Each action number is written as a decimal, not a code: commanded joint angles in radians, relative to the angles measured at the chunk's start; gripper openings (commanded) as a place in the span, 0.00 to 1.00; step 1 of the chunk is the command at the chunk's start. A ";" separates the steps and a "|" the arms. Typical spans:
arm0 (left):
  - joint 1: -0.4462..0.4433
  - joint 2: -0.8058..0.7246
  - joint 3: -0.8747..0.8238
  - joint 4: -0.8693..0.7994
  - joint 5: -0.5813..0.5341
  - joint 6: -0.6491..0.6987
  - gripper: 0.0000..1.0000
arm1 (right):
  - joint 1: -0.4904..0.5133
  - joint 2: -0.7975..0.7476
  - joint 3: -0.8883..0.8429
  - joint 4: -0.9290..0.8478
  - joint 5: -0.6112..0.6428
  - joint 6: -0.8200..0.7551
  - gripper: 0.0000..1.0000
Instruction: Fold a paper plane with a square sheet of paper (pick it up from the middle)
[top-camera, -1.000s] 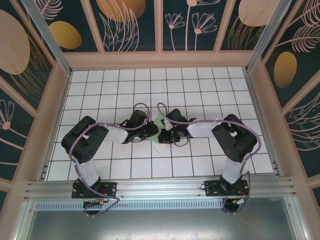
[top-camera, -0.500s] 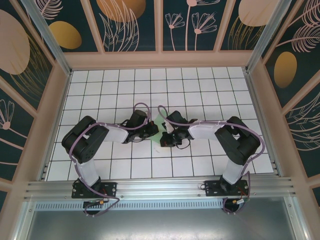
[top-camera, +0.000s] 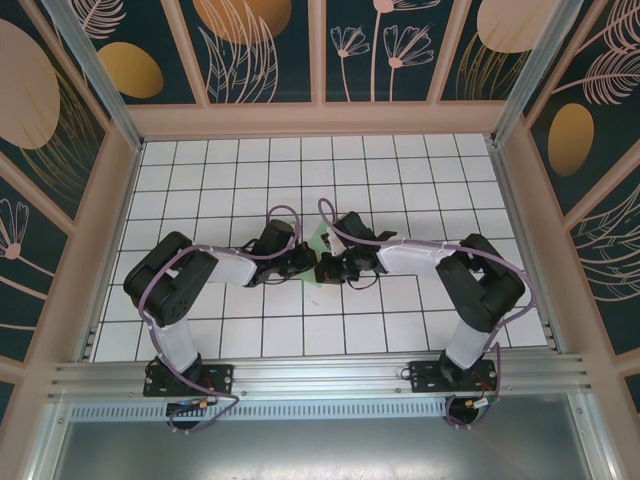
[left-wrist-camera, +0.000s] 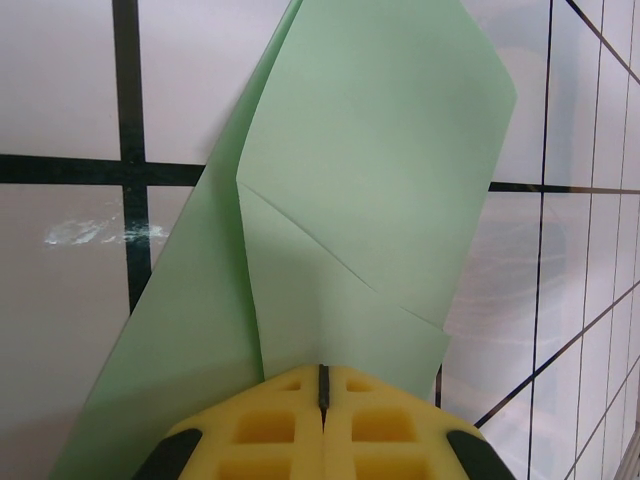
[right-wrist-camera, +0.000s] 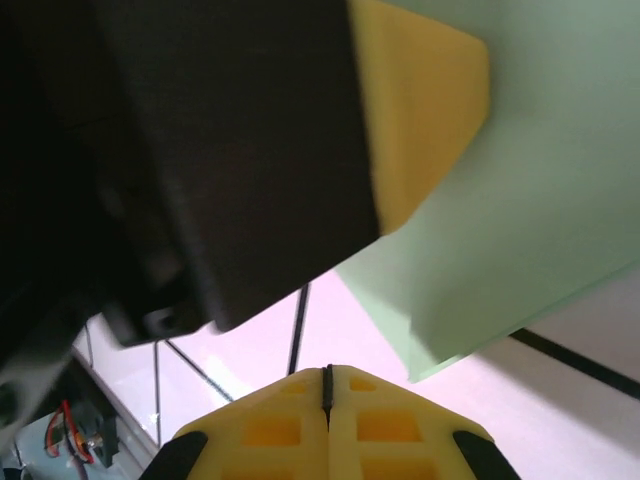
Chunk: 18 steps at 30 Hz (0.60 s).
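Fingers pressed together on both arms: left gripper pinching the creased square sheet of paper at mid-tabletop, right gripper empty, now drawn in just beside it. Probably lining up to press the next fold.

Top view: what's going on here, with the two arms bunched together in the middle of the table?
Both arms reach in to the middle of the white tiled table and meet at a pale green sheet of paper. The sheet is partly folded, with a flap creased across it. The left gripper is shut, and the sheet runs in at its tips, so it seems to pinch it. The right gripper is shut too, close beside the left one, with a corner of the sheet just ahead of it.
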 joint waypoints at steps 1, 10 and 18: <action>-0.002 0.056 -0.018 -0.098 -0.050 0.026 0.00 | -0.002 0.045 0.028 0.050 -0.011 0.029 0.00; -0.002 0.057 -0.014 -0.099 -0.047 0.028 0.00 | -0.016 0.090 0.038 0.066 -0.021 0.028 0.00; -0.001 0.054 -0.018 -0.103 -0.056 0.028 0.00 | -0.006 0.123 0.003 -0.026 0.043 0.005 0.00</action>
